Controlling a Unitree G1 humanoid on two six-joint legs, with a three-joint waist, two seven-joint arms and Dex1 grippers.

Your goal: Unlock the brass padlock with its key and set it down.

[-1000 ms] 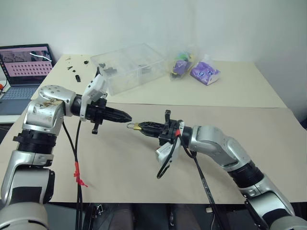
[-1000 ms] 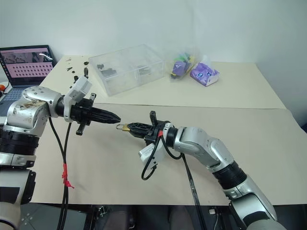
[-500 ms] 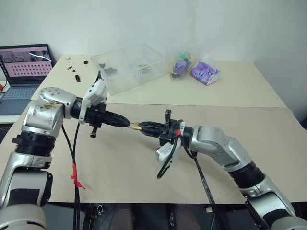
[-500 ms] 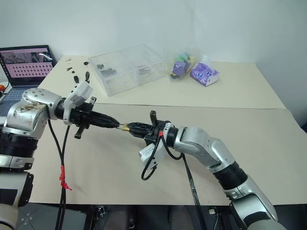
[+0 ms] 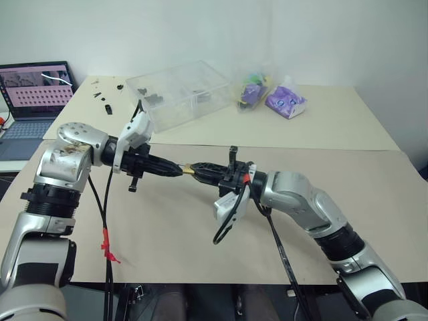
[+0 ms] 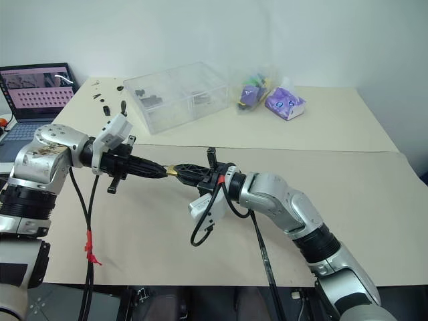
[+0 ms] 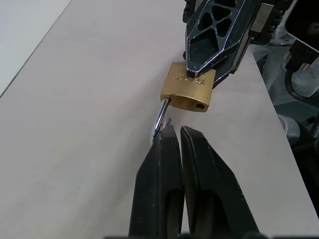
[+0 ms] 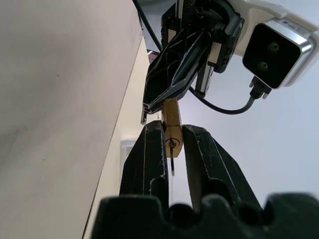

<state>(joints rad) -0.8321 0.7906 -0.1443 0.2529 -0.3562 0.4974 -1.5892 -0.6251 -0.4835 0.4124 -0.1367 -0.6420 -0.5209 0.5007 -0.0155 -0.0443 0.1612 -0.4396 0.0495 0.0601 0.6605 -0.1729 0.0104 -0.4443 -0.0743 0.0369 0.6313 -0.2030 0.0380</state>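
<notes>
Above the middle of the tan table point(image 5: 167, 254), the two arms meet tip to tip in the air. Reaching in from the right, the right gripper point(image 5: 195, 168) has its two black fingers clamped on the brass padlock point(image 7: 189, 91), which hangs clear of the table between the grippers; in the right wrist view the lock's gold body point(image 8: 171, 130) sits squeezed between the finger pads, its keyhole end facing back toward that camera. From the left, the left gripper point(image 5: 176, 171) points across at it with its fingers pressed together, tips right at the thin silvery shackle point(image 7: 160, 114) that sticks out of the padlock's side. Whether those tips actually pinch the shackle or only touch it I cannot tell. I can make out a key in the padlock's keyhole. Farther back on the table stands a clear plastic box point(image 5: 179, 93) with small dark parts inside, and beside it lie a purple packet point(image 5: 285, 101) and a clear bag of colourful bits point(image 5: 252, 91). At the far left edge an open laptop point(image 5: 33, 100) shows a lit screen.
</notes>
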